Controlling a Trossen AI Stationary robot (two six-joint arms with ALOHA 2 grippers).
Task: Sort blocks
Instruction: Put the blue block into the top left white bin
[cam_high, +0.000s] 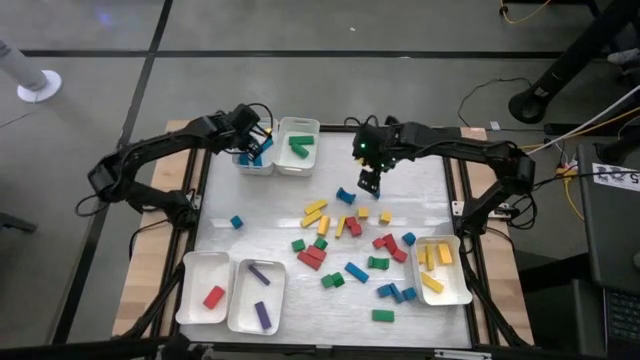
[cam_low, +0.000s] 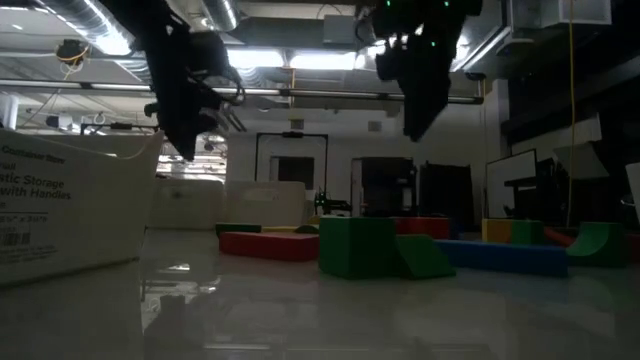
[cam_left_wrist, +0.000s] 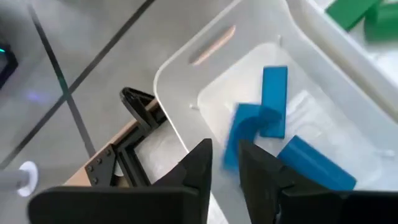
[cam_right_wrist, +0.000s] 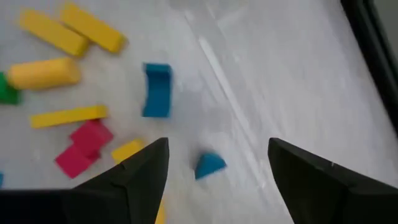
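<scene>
Your low view shows partial print on a white tray (cam_low: 60, 215), legible only as "Storage" and "with Handles". Your left gripper (cam_left_wrist: 225, 163) hovers over the blue-block tray (cam_high: 254, 160), fingers narrowly apart, empty; only its wrist view reveals three blue blocks (cam_left_wrist: 273, 99) inside. Your right gripper (cam_right_wrist: 217, 163) hangs open above a small blue triangular block (cam_right_wrist: 157, 90), with the mixed blocks (cam_high: 345, 245) scattered mid-table.

In the low view, dark print is seen on the side of a white storage bin (cam_low: 70, 205) at the left: "Storage" and "with Handles" can be made out, with part of a word like "Container" above. The smaller lines beneath cannot be read.
</scene>
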